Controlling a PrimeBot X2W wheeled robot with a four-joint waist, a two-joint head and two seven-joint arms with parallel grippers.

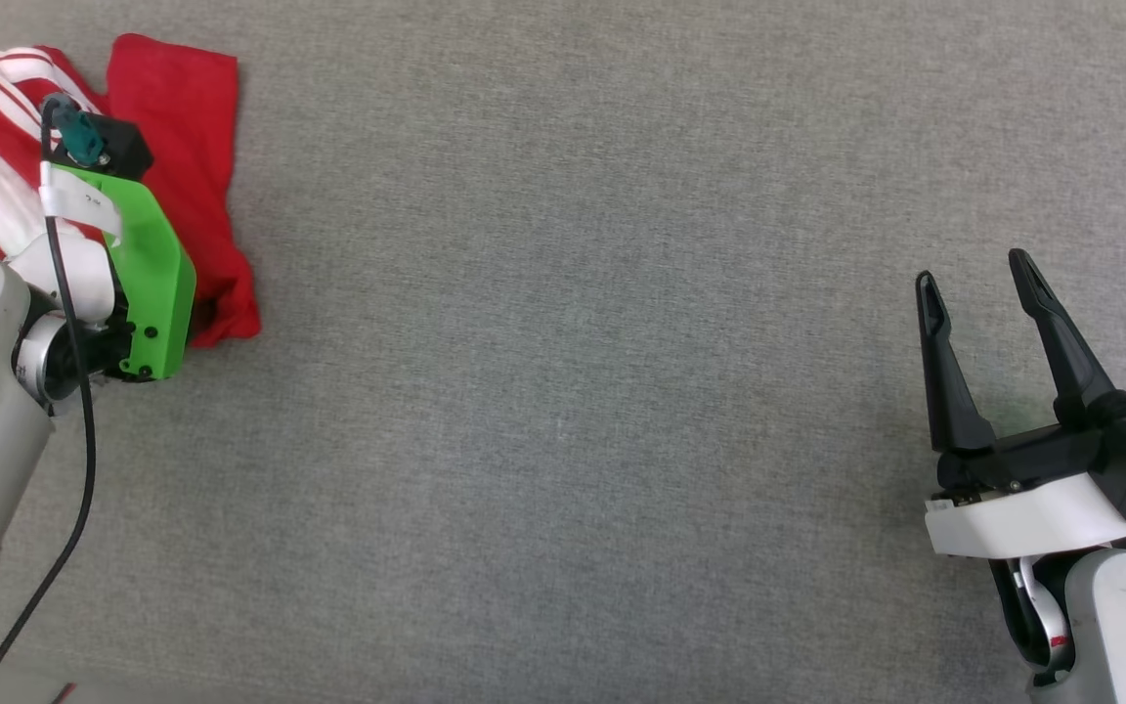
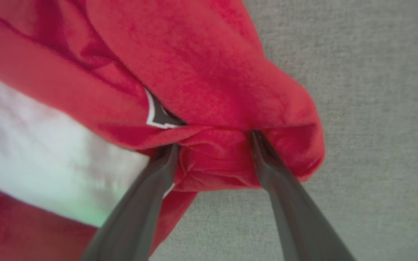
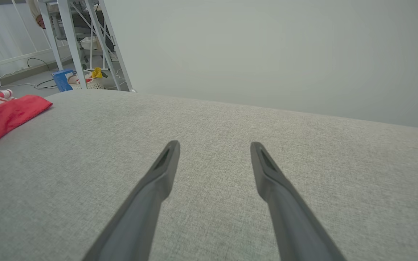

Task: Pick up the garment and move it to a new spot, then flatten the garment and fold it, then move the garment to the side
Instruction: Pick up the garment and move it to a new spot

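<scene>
Grey fabric-covered counter spanning your head view. At its far left lies the garment, crumpled in a heap, red body uppermost, with striped trim at the far end and a white sleeve on the left side. Your left gripper, carried behind a green bracket, is down on the heap's near right edge: its fingers are spread wide, tips pushed into the cloth with a red fold bunched between them, not clamped. Your right gripper hovers at the near right, well apart from the garment, fingers spread over bare counter. A sliver of black, white-edged print shows in a crease just beyond one finger's tip
</scene>
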